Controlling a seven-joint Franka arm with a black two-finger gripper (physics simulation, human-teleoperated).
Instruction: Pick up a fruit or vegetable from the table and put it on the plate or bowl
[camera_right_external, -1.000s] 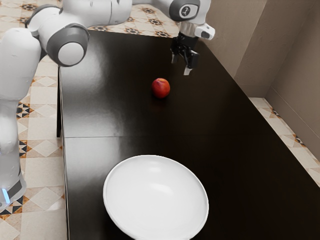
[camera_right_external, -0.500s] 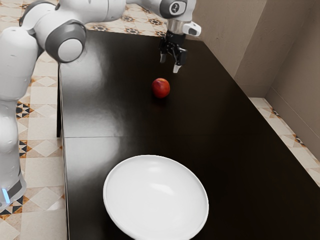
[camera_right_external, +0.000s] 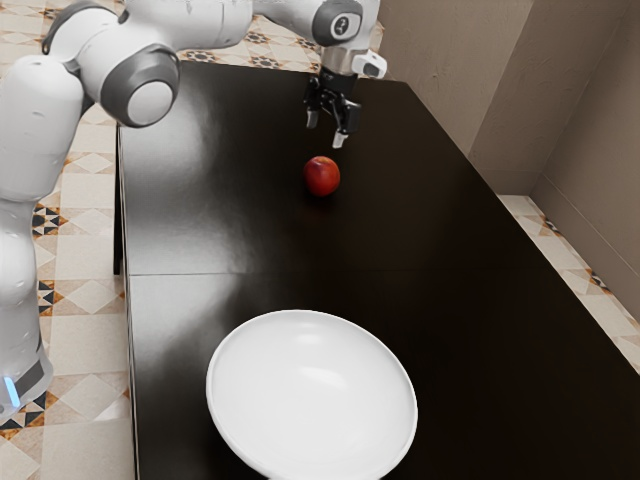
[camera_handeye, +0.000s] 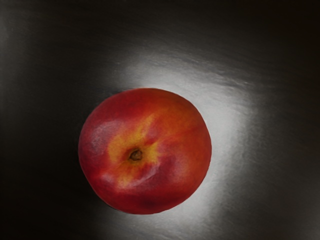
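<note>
Sitting stem-end up on the dark table (camera_right_external: 450, 280), the peach (camera_right_external: 322, 175) (camera_handeye: 144, 150) is well apart from the white bowl (camera_right_external: 310, 400) at the near edge. The gripper (camera_right_external: 326, 129) hangs just above and slightly beyond the peach, fingers spread, holding nothing. The peach lies almost straight under the hand, so a near-plumb descent should suit. It is round, so no grip axis matters.

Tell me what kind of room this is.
Probably a dining room or kitchen corner in a home, rendered in simulation. A dark table stands on a patterned tiled floor beside plain beige walls. On it are a white bowl and a red fruit.
</note>
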